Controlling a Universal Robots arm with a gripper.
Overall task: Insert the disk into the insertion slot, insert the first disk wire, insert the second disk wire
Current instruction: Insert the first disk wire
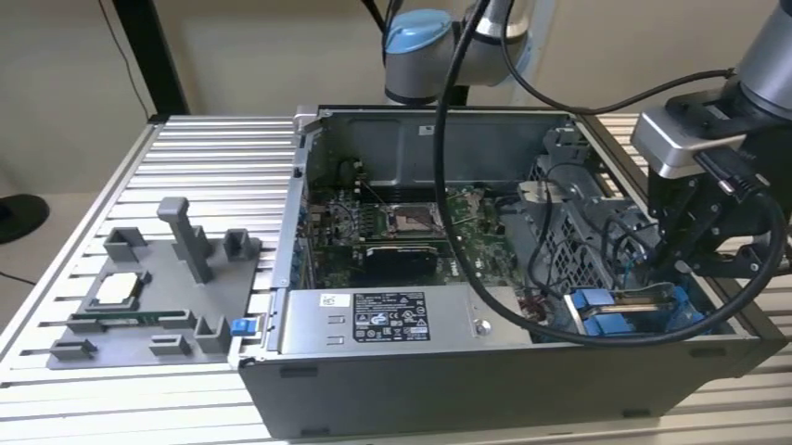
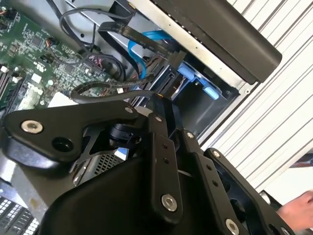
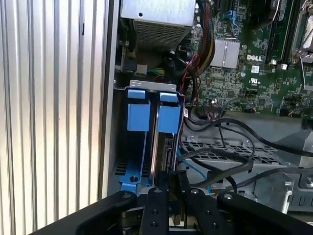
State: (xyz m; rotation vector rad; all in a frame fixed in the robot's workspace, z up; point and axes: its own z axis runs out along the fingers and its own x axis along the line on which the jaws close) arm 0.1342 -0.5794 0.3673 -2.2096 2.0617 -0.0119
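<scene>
1. The end effector (image 1: 669,276) reaches into the computer case (image 1: 495,389). The disk (image 3: 168,117) stands on edge directly ahead of it, in the insertion slot (image 3: 146,87).
2. Grip state: cannot tell, because the end effector's own linkage hides its tip.
3. Risk: loose black cables (image 3: 220,154) lie just beside the end effector, and a sideways shift would likely snag them.
4. Hidden: whether the disk is fully seated, and whether anything is plugged into it.

A plain beige wall (image 1: 248,56) is standing behind the ribbed metal table (image 1: 210,153). A black post (image 1: 151,56) is rising at its back corner.
</scene>
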